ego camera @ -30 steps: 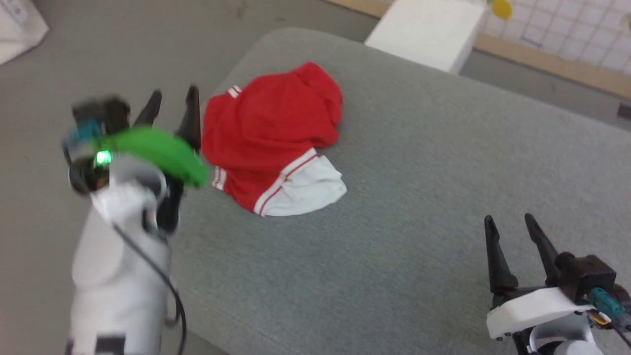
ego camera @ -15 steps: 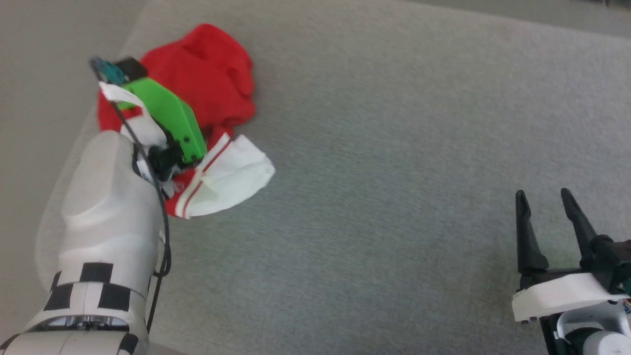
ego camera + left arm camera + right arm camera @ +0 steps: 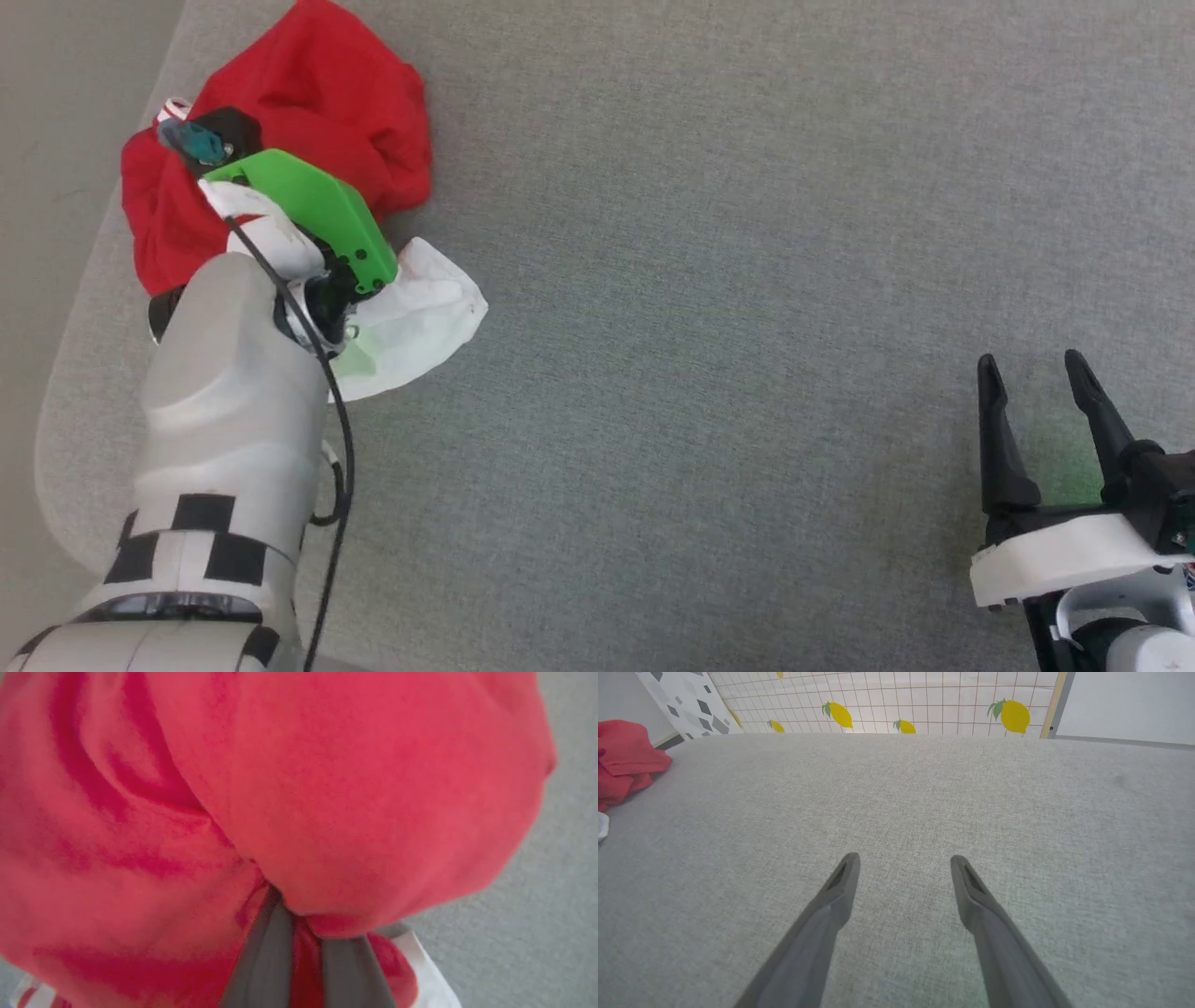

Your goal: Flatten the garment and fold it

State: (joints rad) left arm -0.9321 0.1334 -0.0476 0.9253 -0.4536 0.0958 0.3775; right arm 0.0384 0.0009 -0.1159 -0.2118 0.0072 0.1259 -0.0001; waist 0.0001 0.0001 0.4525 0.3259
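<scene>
**A:** Shifted since half a second ago: the garment (image 3: 308, 103) is seen bunched closer to the left edge of the table (image 3: 747, 280), and the striped trim beside the white sleeve (image 3: 425, 313) is no longer shown. Part of that shift may be owed to the head camera.

**B:** How is the cloth held?

**A:** In the left wrist view, a fold of red fabric is pinched between the nearly closed fingers of the left gripper (image 3: 306, 933). The rest is draped over their tips.

**B:** Why there?

**A:** It is judged that a hold is being taken so that the heap can be drawn toward the middle, where room for flattening is offered.

**B:** And the right gripper (image 3: 1029, 359)?

**A:** It is held spread wide and empty over bare grey surface, well apart from the garment. Presumably it is kept ready for a second corner. Nothing has been flattened or folded yet.
</scene>
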